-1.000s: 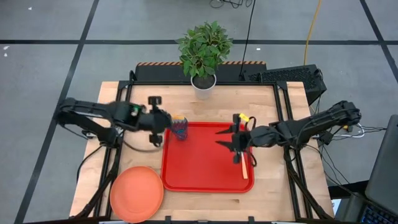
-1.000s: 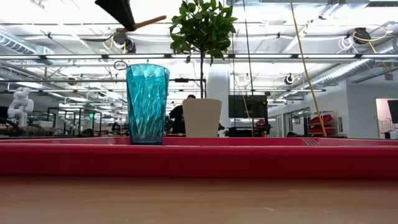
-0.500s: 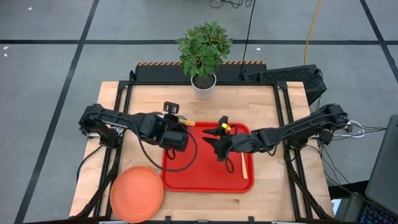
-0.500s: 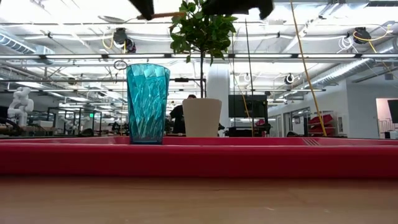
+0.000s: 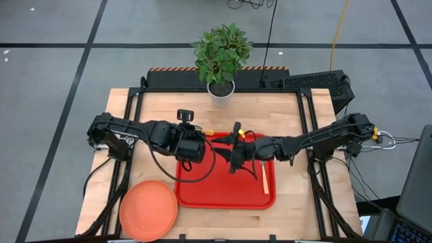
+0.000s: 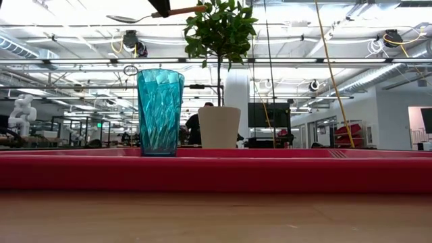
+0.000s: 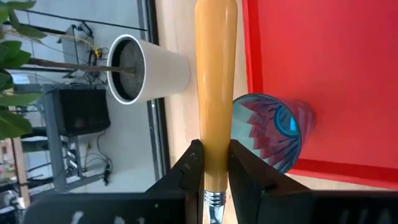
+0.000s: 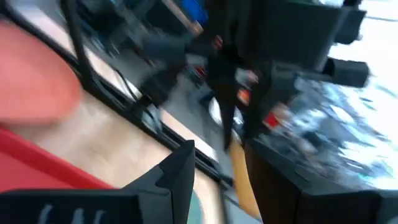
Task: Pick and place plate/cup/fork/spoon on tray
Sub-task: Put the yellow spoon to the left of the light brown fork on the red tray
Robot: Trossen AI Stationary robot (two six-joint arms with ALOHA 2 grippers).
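Note:
My left gripper [image 5: 200, 138] hangs over the red tray's [image 5: 223, 192] far left corner, shut on the spoon [image 6: 145, 15]. The teal cup [image 6: 160, 111] stands upright on the tray just below it [image 7: 273, 134]; the arm hides it from above. My right gripper [image 5: 234, 150] hovers open over the tray's middle, facing the spoon's handle and apart from it. The fork's orange handle [image 5: 264, 179] lies along the tray's right side. The orange plate [image 5: 148, 210] rests flat on the table at the near left. My left gripper pinches the spoon's orange handle [image 7: 215, 163] between its two fingers [image 7: 191, 167], close to the metal neck. The fingers slant down from the table's left. The handle's free end [image 5: 209, 133] sticks out toward the right. The spoon is lifted clear and lies about level, high above the cup.
A white pot with a green plant [image 5: 221, 91] stands at the table's far edge, behind the tray. Bare wood [image 5: 290, 115] lies at the far right. The tray's near half is free.
My left gripper has carried the spoon toward the table's right, from beside the tray to above its far left corner, and turned a little. My right gripper has moved left across the tray toward the spoon and rolled. The cup has stayed put.

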